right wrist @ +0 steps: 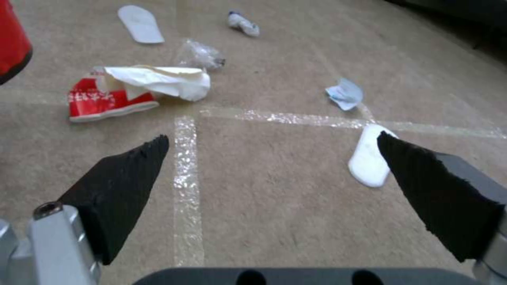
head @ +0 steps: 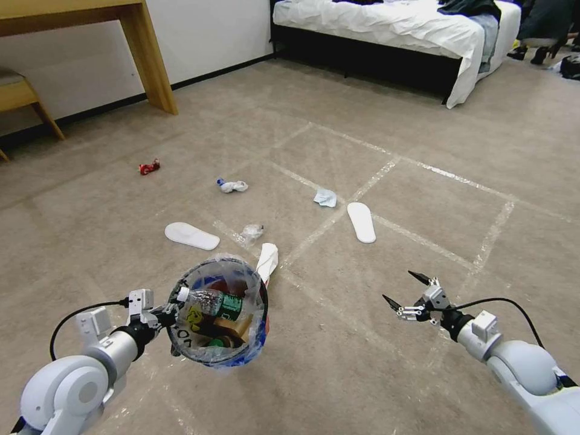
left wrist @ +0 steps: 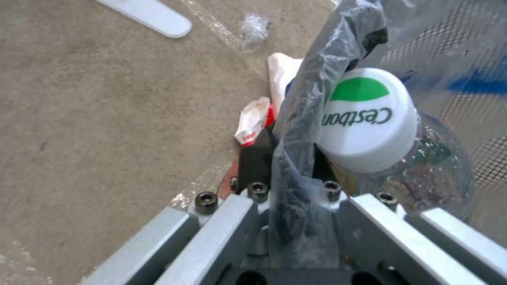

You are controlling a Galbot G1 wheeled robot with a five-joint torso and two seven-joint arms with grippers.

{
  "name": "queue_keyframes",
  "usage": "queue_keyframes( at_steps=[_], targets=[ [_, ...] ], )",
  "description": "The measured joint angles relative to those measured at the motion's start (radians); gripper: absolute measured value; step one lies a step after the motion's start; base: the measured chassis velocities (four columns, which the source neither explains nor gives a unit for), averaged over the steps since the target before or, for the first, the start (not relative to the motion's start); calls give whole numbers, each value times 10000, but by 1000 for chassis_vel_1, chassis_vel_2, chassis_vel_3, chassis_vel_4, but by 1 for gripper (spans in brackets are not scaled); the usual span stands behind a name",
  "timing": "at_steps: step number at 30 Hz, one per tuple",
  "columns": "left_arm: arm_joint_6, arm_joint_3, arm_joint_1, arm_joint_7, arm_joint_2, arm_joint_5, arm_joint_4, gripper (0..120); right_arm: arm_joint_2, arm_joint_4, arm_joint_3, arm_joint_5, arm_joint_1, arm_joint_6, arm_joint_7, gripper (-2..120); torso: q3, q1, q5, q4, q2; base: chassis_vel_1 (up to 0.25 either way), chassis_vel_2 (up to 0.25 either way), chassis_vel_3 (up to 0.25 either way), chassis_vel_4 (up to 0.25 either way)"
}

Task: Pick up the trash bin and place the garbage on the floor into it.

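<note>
Clamped on the rim of the trash bin [head: 217, 317], the left gripper [head: 164, 315] held it tilted above the carpet [head: 338, 356], its bag-lined mouth showing a clear bottle [head: 211, 300] inside. Low at the right, the right gripper [head: 409, 292] hung with its black fingers [right wrist: 124, 186] spread wide and empty. Beyond the bin lay a red-white carton [right wrist: 105, 103] under a white tissue [right wrist: 164, 81], then crumpled clear plastic [head: 252, 231], two white slipper soles [head: 191, 235] [head: 361, 222], a pale-blue tissue [head: 325, 197], another wad [head: 232, 185] and a red wrapper [head: 148, 167]. Shiny tape lines [head: 374, 175] crossed the beige carpet. A wooden table leg [head: 151, 57] stood left against the white wall, a bed [head: 399, 27] with white sheets far back.
</note>
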Motion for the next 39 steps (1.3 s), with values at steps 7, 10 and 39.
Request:
queue_keyframes(
  at_steps=[7,10,39],
  targets=[
    [2,-63,38,-47,22,-60,-90,1,42,-5,-61,-4,87,11,-74,100,0,0,1,2,0,41,31,42,43],
    [5,-78,57,-51,-4,-59,-129,1,16,-5,-86,1,123,12,-96,100,0,0,0,1,0,82,68,63,75],
    [-92,-31,86,62,-61,227,-96,1,155,4,-349,-11,186,28,11,100,0,0,0,-2,0,85,89,87,87]
  ],
)
